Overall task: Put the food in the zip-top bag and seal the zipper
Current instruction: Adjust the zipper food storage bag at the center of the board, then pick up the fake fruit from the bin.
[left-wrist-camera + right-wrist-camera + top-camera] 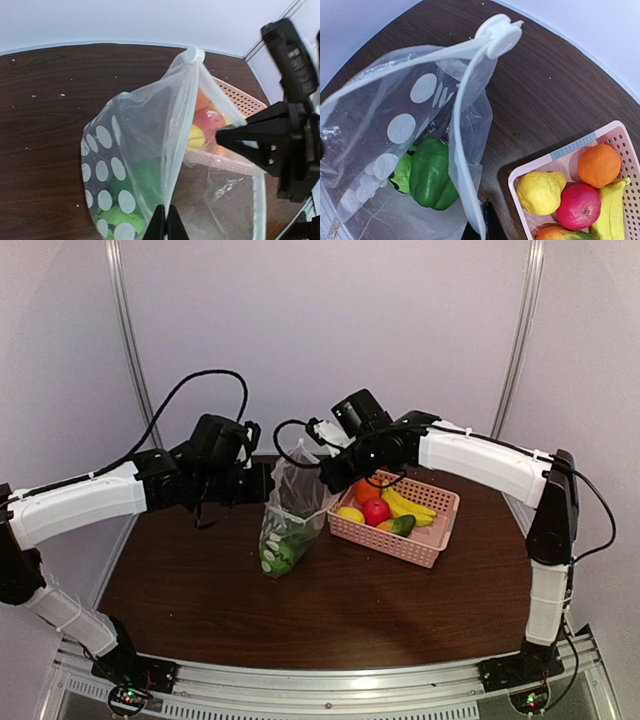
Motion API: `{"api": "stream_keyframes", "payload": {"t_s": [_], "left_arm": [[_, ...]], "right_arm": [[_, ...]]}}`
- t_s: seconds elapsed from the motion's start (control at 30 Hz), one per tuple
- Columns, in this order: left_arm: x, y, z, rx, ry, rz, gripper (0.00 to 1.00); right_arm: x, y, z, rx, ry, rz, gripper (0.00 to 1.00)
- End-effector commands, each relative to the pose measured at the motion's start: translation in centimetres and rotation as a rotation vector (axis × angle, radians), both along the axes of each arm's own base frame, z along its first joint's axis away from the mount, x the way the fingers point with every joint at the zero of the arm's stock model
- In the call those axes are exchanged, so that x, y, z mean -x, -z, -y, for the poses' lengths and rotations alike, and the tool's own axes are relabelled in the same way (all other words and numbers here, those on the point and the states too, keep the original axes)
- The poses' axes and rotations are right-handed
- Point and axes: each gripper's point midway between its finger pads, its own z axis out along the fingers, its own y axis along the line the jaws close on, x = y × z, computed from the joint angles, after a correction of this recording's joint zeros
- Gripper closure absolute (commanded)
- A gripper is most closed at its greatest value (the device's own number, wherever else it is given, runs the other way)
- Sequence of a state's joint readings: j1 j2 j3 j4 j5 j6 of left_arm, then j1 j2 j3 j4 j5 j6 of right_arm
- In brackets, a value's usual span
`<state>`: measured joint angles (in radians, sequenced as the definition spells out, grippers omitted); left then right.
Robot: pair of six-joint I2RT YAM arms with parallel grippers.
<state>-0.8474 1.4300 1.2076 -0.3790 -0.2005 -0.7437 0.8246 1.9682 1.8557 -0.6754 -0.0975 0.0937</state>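
The clear polka-dot zip-top bag [290, 520] hangs between both arms over the table, its mouth held open. Green vegetables [432, 175] lie inside it. My left gripper [166, 227] is shut on one side of the zipper strip [177, 150]. My right gripper [484, 229] is shut on the other side of the strip [465, 165]. The white slider tab [501, 36] sits at the far end of the mouth. An orange ball [599, 165], red apple [578, 206], yellow lemon [541, 191] and bananas [408, 506] lie in the pink basket [432, 540].
The pink basket stands right of the bag on the dark wooden table [380, 600]. My right arm [470, 460] reaches over the basket. White walls and metal frame posts [130, 340] close in the back.
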Motion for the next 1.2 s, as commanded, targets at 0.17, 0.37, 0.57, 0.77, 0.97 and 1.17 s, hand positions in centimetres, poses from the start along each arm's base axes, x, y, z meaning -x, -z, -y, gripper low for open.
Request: {"api": "stream_keyframes", "payload": {"t_s": [0.17,0.37,0.57,0.77,0.97,1.17], "left_arm": [[-0.6,-6.7,-6.2,-0.19,-0.145,0.25,1.0],[-0.7,-4.8,-4.0,-0.23,-0.062,0.157,1.0],[-1.3,-3.8,-3.4,-0.249,-0.056,0.145,1.0],[-1.4,-3.0,-2.6,-0.257,-0.032,0.119,1.0],[-1.4,-2.8,-2.4,-0.238,-0.025,0.126,1.0],[-1.2,-2.6,-2.0,-0.226,-0.008,0.121,1.0]], "right_arm": [[-3.2,-7.9,-3.8,-0.183,-0.009,0.18,1.0],[-2.2,-7.1,-5.0,-0.225,-0.058,0.109,1.0],[-0.5,-7.4,-4.4,-0.225,-0.128,0.08,0.77],[1.2,-9.5,-0.3,-0.15,-0.195,0.186,0.5],[-0.4,-5.4,6.2,-0.088,-0.152,0.07,0.35],[-3.5,0.3,13.3,-0.009,-0.087,-0.046,0.3]]}}
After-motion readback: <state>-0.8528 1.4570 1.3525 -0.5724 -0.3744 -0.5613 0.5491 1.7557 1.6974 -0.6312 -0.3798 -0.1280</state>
